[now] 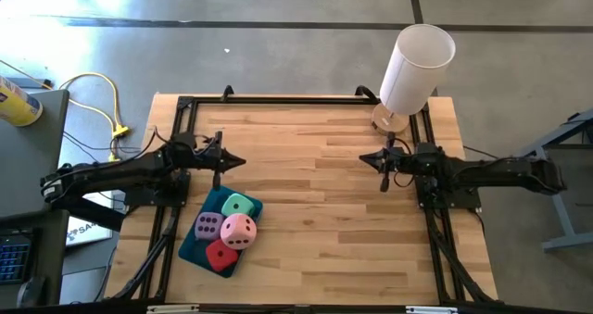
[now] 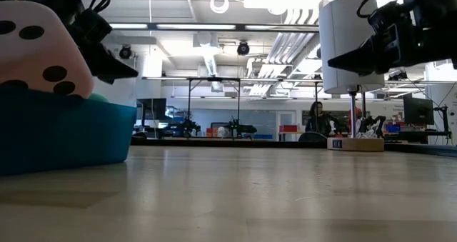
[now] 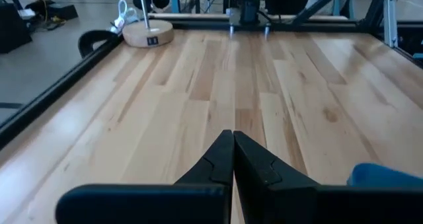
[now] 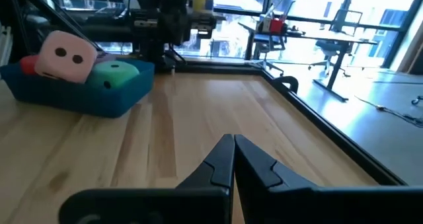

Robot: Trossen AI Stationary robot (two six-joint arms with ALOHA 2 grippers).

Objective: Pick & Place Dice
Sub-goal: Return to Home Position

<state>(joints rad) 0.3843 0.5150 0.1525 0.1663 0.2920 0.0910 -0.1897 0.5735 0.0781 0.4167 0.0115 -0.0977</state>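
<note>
- Now the left gripper (image 1: 239, 163) is hovering just beyond the far edge of the teal tray (image 1: 188, 247). Its two dark fingers (image 3: 215, 164) are pressing together tip to tip, clenched on nothing.
- Across the wooden table (image 1: 315, 212), the right gripper (image 1: 364, 158) is hanging well apart from the tray. Its fingers (image 4: 215, 164) are pinched together in the same way and carrying nothing, and it is pointing back toward the tray's side of the table.
- All four dice are sitting inside the tray, packed close together.
- The mint green die (image 1: 239, 206) is lying in the tray corner nearest the left gripper.
- The lilac purple die (image 1: 208, 227) is resting against the tray side facing the left arm.
- The red die (image 1: 220, 255) is filling the tray end farthest from both grippers.
- The pale pink die (image 1: 238, 231) is riding in the middle, nestled among the other three. In the low view it is poking up well above the tray wall.
- From the right wrist view, the pink die is standing higher than the green one beside it, and only a sliver of the red die is peeking out at the tray's end.
- A white lamp (image 1: 417, 69) on a round wooden base (image 3: 148, 34) is standing well away from the tray, at the table's far corner just behind the right gripper.
</note>
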